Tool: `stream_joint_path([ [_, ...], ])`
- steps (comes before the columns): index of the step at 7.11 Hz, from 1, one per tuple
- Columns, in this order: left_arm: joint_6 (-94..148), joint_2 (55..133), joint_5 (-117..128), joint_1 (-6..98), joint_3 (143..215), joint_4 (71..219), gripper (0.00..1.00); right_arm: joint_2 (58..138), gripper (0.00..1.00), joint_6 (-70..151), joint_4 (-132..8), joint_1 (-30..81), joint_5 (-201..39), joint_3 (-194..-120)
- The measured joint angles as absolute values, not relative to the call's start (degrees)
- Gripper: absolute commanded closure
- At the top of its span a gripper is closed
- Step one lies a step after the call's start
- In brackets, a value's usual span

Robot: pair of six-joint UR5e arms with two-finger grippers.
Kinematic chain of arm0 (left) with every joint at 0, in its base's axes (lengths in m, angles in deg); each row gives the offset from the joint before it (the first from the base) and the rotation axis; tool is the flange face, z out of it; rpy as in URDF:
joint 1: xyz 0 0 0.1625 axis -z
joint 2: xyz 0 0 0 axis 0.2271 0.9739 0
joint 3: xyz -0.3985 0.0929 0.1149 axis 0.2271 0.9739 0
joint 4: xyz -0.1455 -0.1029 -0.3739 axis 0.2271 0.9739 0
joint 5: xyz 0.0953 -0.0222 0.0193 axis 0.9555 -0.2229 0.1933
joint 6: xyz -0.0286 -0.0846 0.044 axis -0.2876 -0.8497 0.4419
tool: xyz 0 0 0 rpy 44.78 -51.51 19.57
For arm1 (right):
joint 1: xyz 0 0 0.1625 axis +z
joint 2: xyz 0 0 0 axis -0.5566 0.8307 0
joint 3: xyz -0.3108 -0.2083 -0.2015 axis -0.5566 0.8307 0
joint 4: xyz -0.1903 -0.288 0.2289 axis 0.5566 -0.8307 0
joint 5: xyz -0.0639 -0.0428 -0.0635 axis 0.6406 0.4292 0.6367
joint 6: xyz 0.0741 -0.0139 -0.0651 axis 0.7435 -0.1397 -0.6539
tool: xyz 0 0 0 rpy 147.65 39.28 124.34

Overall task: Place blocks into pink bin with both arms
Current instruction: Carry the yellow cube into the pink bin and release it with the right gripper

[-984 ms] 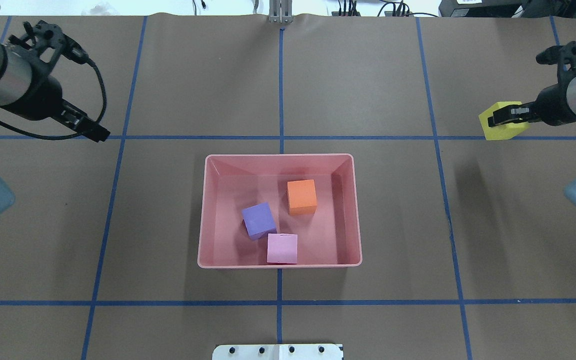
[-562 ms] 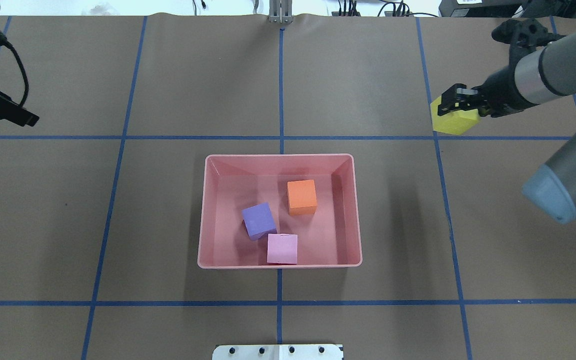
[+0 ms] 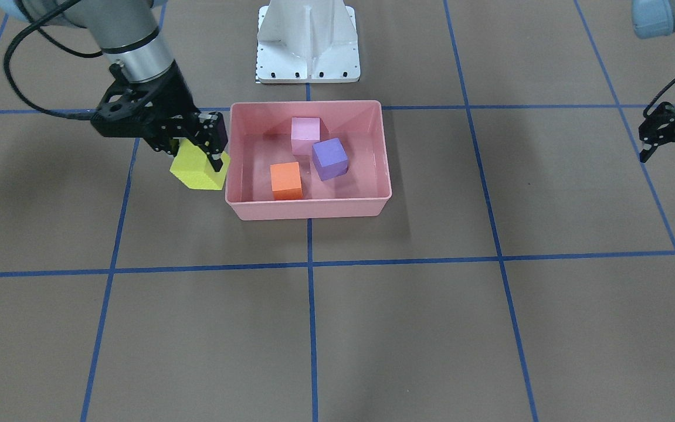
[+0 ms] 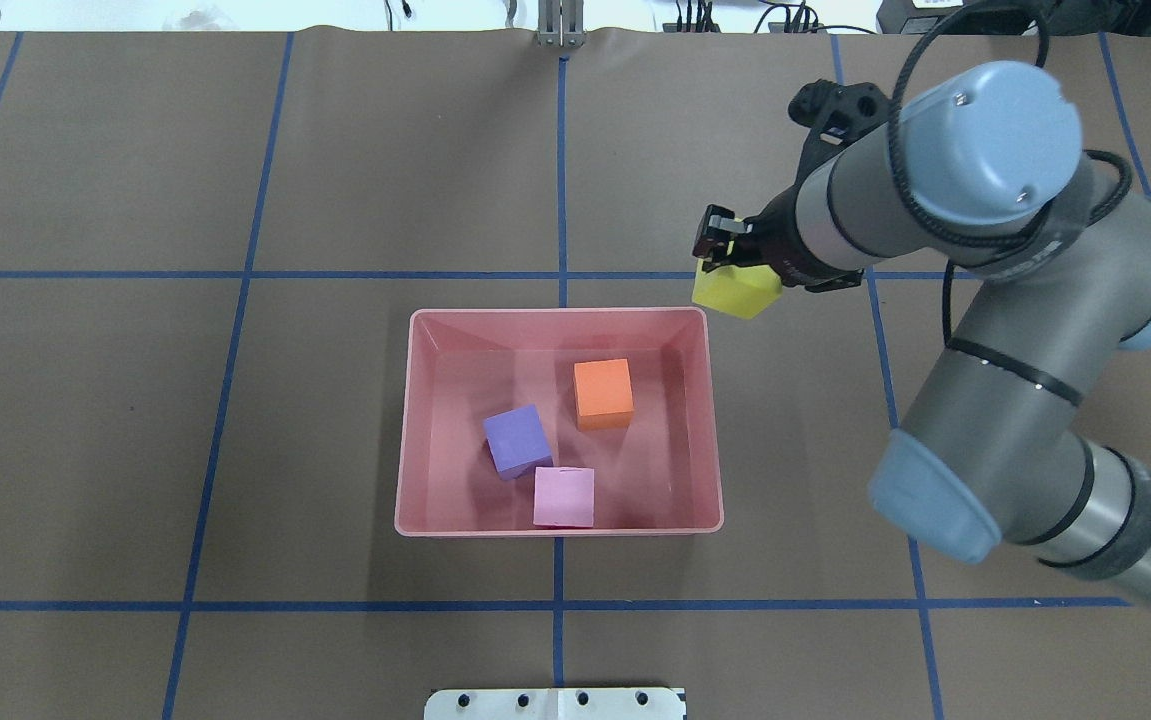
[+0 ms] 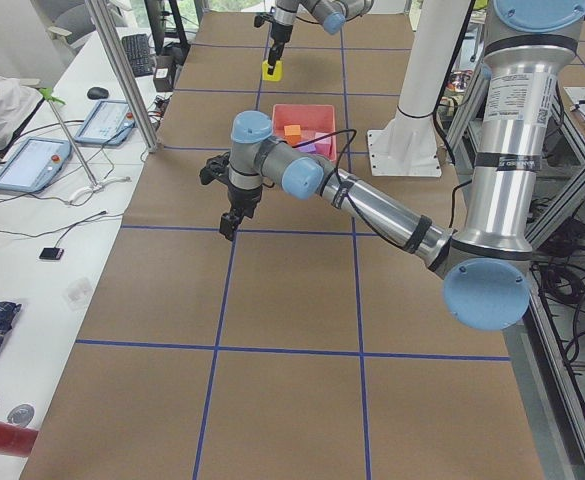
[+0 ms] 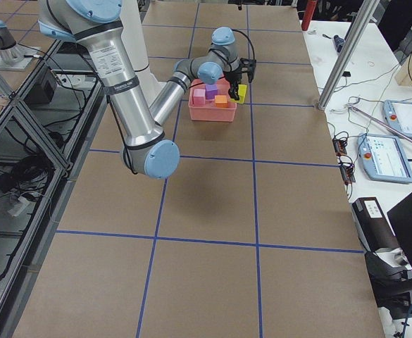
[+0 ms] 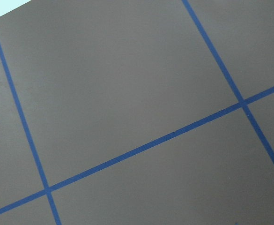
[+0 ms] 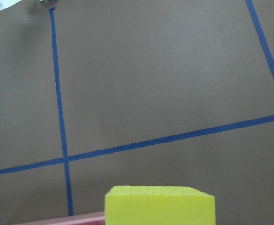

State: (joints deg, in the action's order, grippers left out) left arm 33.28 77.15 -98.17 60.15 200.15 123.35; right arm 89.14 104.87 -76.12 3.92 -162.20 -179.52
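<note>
- The right arm's black two-finger gripper [image 4: 723, 250] is clamped on the small matte yellow cube [image 4: 735, 291]. The fingers [image 3: 215, 147] pinch the cube's upper part from opposite sides, and most of the block hangs tilted below the tips.
- In the overhead view, with 12 o'clock at the far edge, the yellow cube sits at about 2 o'clock from the middle of the shallow salmon-pink plastic bin [image 4: 414, 420]. It is just outside the far right corner, and its edge overlaps the rim line.
- In the front-facing view the same cube [image 3: 198, 172] is close against the bin's outer side wall [image 3: 230, 176]. Whether they touch cannot be told.
- The right wrist view has the cube's yellow face [image 8: 159, 205] at 6 o'clock, with a sliver of pink rim [image 8: 57, 219] at 7 o'clock. No fingers show there.
- Inside the bin, the small orange cube [image 4: 603, 393] lies at 2 o'clock of centre. The purple cube [image 4: 517, 441] lies at 8 o'clock.
- The light pink cube [image 4: 564, 497] lies at 6 o'clock against the near wall, its corner just beside the purple one.
- The left arm's gripper [image 3: 648, 143] hangs over the brown paper-covered table with blue tape lines [image 4: 235, 420], well apart from the bin. Its fingers are spread wide.
</note>
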Motion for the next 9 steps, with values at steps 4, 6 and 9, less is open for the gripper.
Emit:
stream_joint_path([
  [4,33.10,76.27,-100.90,60.97,198.72,124.49,0.00,84.73,0.01,112.00,-88.00,-12.89,-146.66,-181.38],
  [6,33.03,76.27,-100.94,60.90,198.34,124.52,0.00,84.64,0.00,113.12,-92.89,-16.20,-144.48,-183.74],
  [9,32.99,75.13,-100.98,61.18,197.18,124.47,0.00,84.65,0.00,106.47,-94.24,-10.58,-147.97,-185.80],
])
